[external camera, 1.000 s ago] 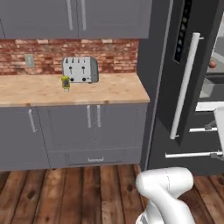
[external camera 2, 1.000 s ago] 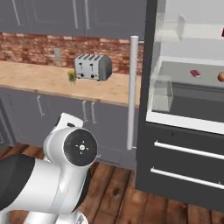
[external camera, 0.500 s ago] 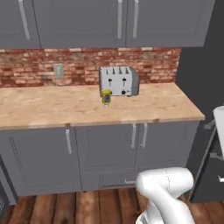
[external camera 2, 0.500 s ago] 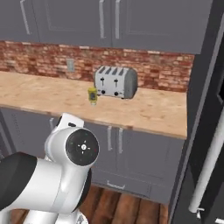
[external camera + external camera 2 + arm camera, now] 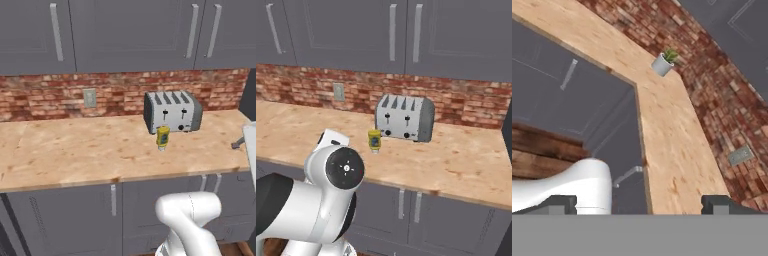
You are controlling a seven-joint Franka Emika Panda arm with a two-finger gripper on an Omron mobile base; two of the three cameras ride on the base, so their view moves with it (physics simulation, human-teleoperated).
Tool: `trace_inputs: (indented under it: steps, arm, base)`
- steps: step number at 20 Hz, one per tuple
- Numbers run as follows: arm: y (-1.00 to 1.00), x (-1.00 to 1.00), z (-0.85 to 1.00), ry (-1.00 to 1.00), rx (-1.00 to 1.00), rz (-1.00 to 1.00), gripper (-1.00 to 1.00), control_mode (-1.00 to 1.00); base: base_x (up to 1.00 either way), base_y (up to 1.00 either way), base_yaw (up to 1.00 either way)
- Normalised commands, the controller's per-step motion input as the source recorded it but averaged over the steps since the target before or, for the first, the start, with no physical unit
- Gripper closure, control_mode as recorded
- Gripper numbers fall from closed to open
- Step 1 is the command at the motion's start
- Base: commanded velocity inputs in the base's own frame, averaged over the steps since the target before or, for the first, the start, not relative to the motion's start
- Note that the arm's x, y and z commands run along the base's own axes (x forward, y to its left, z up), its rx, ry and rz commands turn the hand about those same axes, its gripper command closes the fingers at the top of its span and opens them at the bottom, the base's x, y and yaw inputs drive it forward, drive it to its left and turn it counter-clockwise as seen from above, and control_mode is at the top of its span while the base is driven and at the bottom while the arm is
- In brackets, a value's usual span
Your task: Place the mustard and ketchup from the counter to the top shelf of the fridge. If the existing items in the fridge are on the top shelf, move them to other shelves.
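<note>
As my base swung off the fridge and squared to the worktop (image 5: 75, 150), the mustard (image 5: 163, 137) stood at one o'clock before the toaster (image 5: 172, 111), my fingers (image 5: 557, 204) wide and empty.

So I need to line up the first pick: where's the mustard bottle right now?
The mustard bottle stands upright on the wooden counter, just in front of the toaster, toward its left end in both base views.

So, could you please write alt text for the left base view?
A yellow mustard bottle stands on a wooden counter just in front of a silver toaster, against a brick wall with grey cabinets above.
</note>
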Motion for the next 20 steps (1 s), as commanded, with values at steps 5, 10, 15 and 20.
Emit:
trace_inputs:
  steps: [5,10,15,20]
  arm:
    - [0.00,0.00,0.00,0.00,0.00,0.00,-1.00,1.00]
    - [0.00,0.00,0.00,0.00,0.00,0.00,-1.00,1.00]
    - [-0.20,0.69,0.00,0.17,0.09,0.00,-1.00,-1.00]
    - [0.00,1.00,-0.02,0.47,0.12,0.00,-1.00,-1.00]
  base:
    - [0.81,-0.38,0.00]
    - [0.05,-0.06,0.01]
    - [0.07,-0.05,0.00]
    - [0.00,0.00,0.00]
